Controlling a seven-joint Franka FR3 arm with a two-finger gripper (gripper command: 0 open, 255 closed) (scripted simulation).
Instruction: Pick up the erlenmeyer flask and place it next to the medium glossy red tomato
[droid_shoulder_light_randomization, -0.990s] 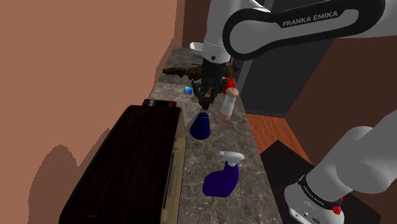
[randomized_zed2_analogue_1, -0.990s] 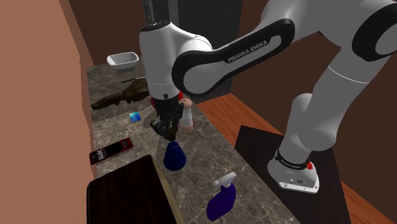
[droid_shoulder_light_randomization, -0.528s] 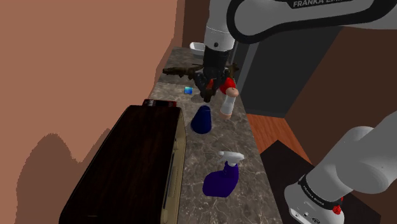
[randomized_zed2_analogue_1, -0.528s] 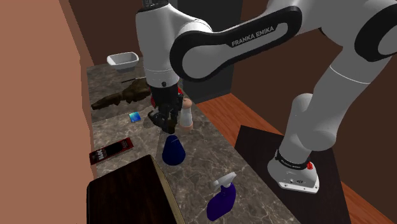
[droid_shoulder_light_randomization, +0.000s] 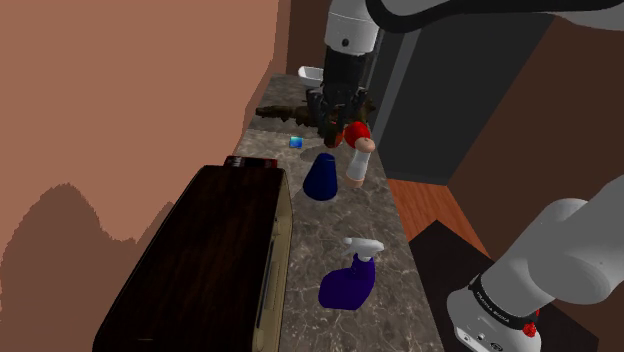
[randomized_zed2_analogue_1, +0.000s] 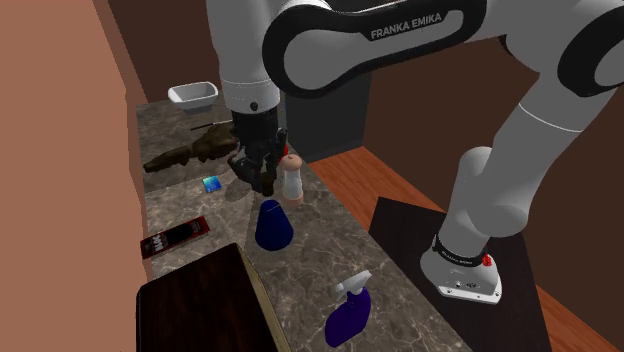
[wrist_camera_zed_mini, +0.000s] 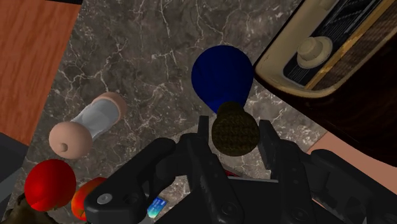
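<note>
On the shoulder view's left, the radio (droid_shoulder_light_randomization: 215, 250) sits along the counter's (droid_shoulder_light_randomization: 385, 240) wall edge. Just beside it is the blue flask (droid_shoulder_light_randomization: 321, 178), neck up. The gripper (wrist_camera_zed_mini: 236, 124) has its jaws narrowed onto the flask's dark stopper (wrist_camera_zed_mini: 236, 137), and I judge the flask just clear of the surface. A pale bottle (droid_shoulder_light_randomization: 356, 165) stands next, by the counter's outer edge. The tomato (droid_shoulder_light_randomization: 357, 131) lies just past that bottle towards the far end, so I'd carry the flask that way, skirting the bottle.
</note>
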